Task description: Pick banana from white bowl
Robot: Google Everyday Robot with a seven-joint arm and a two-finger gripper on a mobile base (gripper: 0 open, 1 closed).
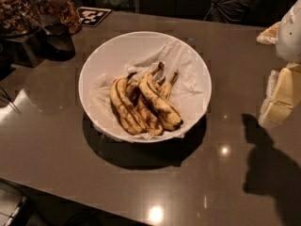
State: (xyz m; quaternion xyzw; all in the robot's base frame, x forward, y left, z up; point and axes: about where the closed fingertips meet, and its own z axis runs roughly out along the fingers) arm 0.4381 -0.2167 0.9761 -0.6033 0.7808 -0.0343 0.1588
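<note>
White crumpled paper (190,76) lines the white bowl (96,62), which sits near the middle of the dark brown table (56,168). The banana (157,100) lies inside it, on the right side of the bunch, long and curved. Its thin dark stem points up toward the far rim and its dark tip reaches the near rim. It rests against the other bananas (124,107), shorter ones with broad black streaks, and where they press together their outlines are hard to separate. One small stem pokes out behind the banana, with the fruit it belongs to mostly hidden. My gripper (281,98) hangs at the right edge of the view, pale yellow and white, well apart from the bowl and level with it. The edge cuts it off, but it is open and has hold of nothing. Its shadow (268,168) falls on the table below. At the top left a jar (14,6) is only partly in view, and a black-and-white marker (92,15) lies just beside it.
</note>
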